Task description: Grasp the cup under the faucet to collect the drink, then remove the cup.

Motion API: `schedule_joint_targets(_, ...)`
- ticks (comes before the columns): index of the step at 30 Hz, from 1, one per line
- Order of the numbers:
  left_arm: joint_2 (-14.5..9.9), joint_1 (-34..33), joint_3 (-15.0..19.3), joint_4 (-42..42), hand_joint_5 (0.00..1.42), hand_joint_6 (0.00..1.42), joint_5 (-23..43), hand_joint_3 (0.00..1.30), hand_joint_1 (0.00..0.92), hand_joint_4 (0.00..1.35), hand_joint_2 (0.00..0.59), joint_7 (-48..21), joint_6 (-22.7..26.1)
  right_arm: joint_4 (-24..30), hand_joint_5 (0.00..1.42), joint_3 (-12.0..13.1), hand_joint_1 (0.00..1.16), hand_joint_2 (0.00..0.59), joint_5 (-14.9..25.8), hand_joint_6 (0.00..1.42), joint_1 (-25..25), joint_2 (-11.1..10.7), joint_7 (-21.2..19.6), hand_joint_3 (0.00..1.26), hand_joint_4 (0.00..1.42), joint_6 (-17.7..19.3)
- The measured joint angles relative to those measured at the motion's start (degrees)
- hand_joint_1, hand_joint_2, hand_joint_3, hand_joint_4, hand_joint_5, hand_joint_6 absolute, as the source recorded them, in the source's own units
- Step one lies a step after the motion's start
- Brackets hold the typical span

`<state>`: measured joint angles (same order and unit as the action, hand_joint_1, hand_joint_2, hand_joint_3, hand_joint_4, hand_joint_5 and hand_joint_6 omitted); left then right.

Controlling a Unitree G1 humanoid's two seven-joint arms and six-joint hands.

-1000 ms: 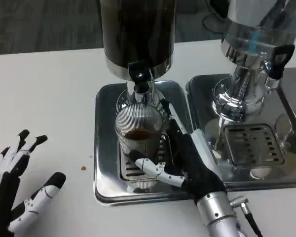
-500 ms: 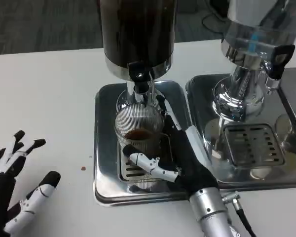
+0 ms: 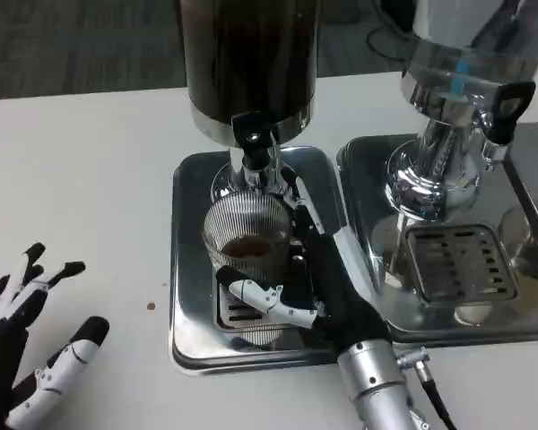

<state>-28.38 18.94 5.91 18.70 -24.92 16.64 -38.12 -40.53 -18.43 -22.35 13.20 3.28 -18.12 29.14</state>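
So the ribbed glass cup [image 3: 248, 244] is sitting right under the faucet [image 3: 255, 143] of the dark dispenser [image 3: 249, 63], on the grate of the steel drip tray [image 3: 186, 269], and it's got some brown drink in the bottom. The right hand [image 3: 327, 278] is wrapping the cup from the side away from the faucet's left, thumb across the near face and the other fingers up along the far side, so it's gripping the cup. Looks to me like we're in the grasping part, not much in there yet. The trick here, I'd say, is keeping the cup dead centered below the faucet and upright, squeezing just enough that the glass isn't sliding on the grate, then pulling it straight toward the near edge of the tray without tipping. The left hand [image 3: 27, 345] is hovering well off to the faucet's left over the white table [image 3: 90, 161], fingers spread, holding nothing.
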Motion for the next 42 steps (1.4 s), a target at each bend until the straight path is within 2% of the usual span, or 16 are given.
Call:
schedule_joint_targets(3,0.00,0.08,0.14,-0.05,0.07,0.00,0.71,0.27,0.000,0.00,0.242,-0.61,0.00,-1.20,0.35,0.41,0.84,0.161,1.40,0.56,0.75,0.15,0.15,0.04,0.23,0.54)
schedule_joint_targets(19,-0.01,0.11,0.24,-0.04,0.08,0.00,1.96,0.29,0.000,0.00,0.250,-1.89,-0.02,-2.34,0.52,0.18,0.90,0.169,1.10,0.78,1.61,0.29,-3.05,0.25,0.35,1.08)
schedule_joint_targets(31,-0.01,0.15,0.24,-0.04,0.08,0.00,1.97,0.30,0.000,0.00,0.245,-1.92,-0.04,-2.68,0.66,-0.10,0.94,0.173,-0.02,0.99,1.63,0.29,-6.36,0.30,0.42,1.92)
schedule_joint_targets(42,-0.01,0.15,0.24,-0.04,0.07,0.00,1.96,0.30,0.000,0.00,0.242,-2.06,-0.04,-3.00,0.75,-0.19,0.96,0.178,-0.78,1.13,1.62,0.28,-7.28,0.34,0.47,2.57)
